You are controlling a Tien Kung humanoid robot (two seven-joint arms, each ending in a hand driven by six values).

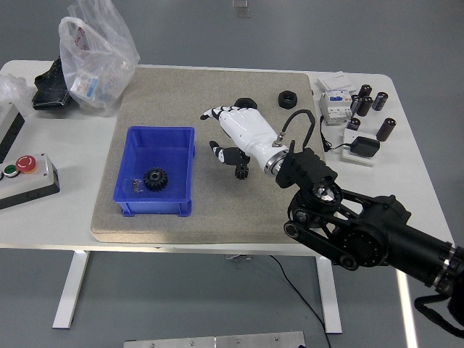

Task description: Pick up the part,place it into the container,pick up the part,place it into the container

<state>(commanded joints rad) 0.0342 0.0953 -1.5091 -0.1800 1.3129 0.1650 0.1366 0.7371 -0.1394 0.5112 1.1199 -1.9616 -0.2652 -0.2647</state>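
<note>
on the white table (65,217) lies a tan mat (210,94). a small black gear (154,178) sits in the blue plastic bin (181,156). the robot's white right hand (238,135) hangs over the mat, fingers loose, holding nothing, near a black nut (288,96).

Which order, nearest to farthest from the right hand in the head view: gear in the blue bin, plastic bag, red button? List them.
From the right hand:
1. Gear, in the blue bin, to the hand's left.
2. Plastic bag, far-left corner of the mat.
3. Red button, on the control box at the table's left edge.
</note>
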